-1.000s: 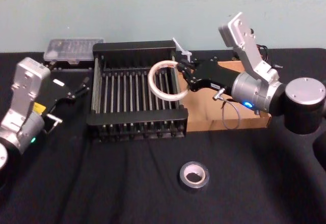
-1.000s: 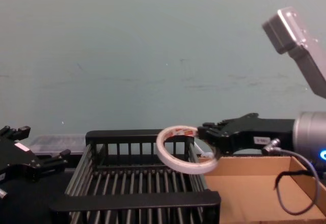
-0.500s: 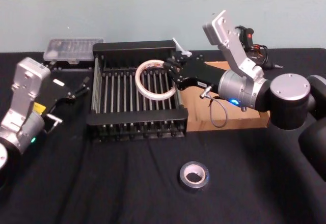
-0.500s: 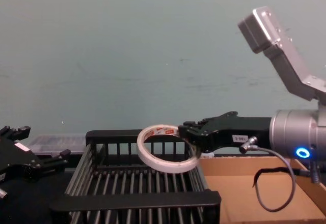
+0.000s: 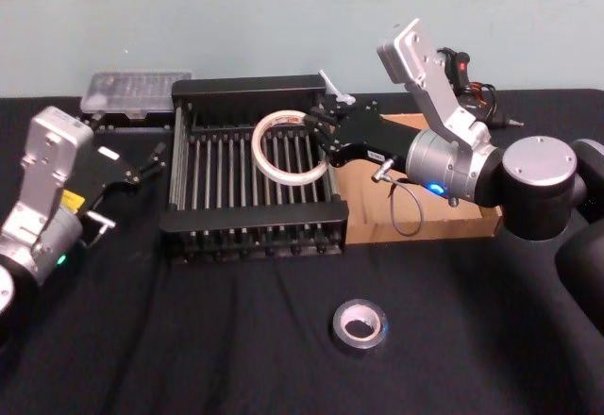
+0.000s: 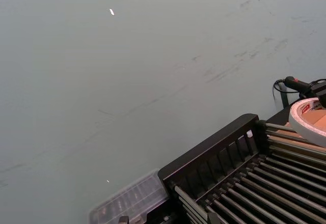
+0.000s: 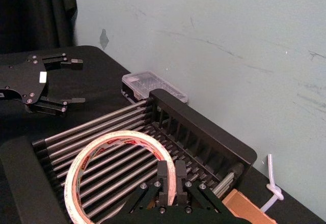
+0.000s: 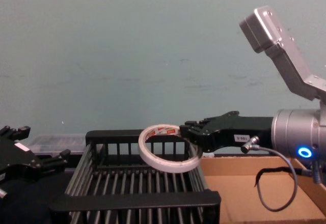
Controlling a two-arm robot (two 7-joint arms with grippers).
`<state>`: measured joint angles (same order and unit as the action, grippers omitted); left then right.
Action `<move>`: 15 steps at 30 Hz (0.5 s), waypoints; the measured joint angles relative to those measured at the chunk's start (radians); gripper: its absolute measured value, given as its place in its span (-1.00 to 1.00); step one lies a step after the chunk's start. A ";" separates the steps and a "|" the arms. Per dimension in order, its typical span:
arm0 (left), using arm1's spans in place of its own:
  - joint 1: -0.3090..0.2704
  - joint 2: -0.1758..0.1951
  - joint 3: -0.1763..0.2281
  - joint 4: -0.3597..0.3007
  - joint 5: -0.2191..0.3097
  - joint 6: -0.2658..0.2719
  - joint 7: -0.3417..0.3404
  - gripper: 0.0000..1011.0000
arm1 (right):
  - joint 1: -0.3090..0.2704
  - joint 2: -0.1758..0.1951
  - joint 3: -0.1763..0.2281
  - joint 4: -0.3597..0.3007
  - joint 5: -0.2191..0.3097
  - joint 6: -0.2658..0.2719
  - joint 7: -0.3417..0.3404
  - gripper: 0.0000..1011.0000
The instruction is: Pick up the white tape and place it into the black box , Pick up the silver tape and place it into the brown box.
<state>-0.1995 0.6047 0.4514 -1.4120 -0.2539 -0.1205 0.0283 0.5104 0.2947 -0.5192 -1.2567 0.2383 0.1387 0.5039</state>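
My right gripper (image 5: 322, 141) is shut on the rim of the white tape (image 5: 257, 156), a thin ring with red print inside. It holds the ring tilted in the air over the right half of the black box (image 5: 250, 217). In the right wrist view the fingertips (image 7: 164, 172) pinch the tape (image 7: 76, 170) above the slatted bars (image 7: 102, 127). From the chest, the ring (image 8: 168, 165) hangs at rim height. The silver tape (image 5: 360, 324) lies flat on the cloth near the front. The brown box (image 5: 373, 206) sits right of the crate, under my right arm. My left gripper (image 5: 149, 160) rests open left of the crate.
A clear plastic case (image 5: 137, 91) lies behind the crate's left corner against the wall. A grey cable (image 5: 404, 212) loops from my right wrist over the cardboard tray. Black cloth covers the table, with free room around the silver roll.
My right gripper carried the white tape leftward, from above the crate's right rim to over its interior. In the last half second it hardly moved. The left arm stayed still.
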 joint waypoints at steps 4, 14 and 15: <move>0.000 0.000 0.000 0.000 0.000 0.000 0.000 0.98 | -0.001 0.000 0.001 -0.002 0.000 0.001 0.000 -0.66; 0.000 0.000 0.000 0.000 0.000 0.000 0.000 0.98 | -0.002 0.001 0.002 -0.003 0.000 0.003 0.000 -0.04; 0.000 0.000 0.000 0.000 0.000 0.000 0.000 0.98 | -0.002 0.001 0.002 -0.003 0.000 0.003 0.000 0.00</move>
<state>-0.1995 0.6047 0.4514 -1.4119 -0.2539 -0.1205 0.0283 0.5085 0.2961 -0.5175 -1.2595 0.2386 0.1413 0.5039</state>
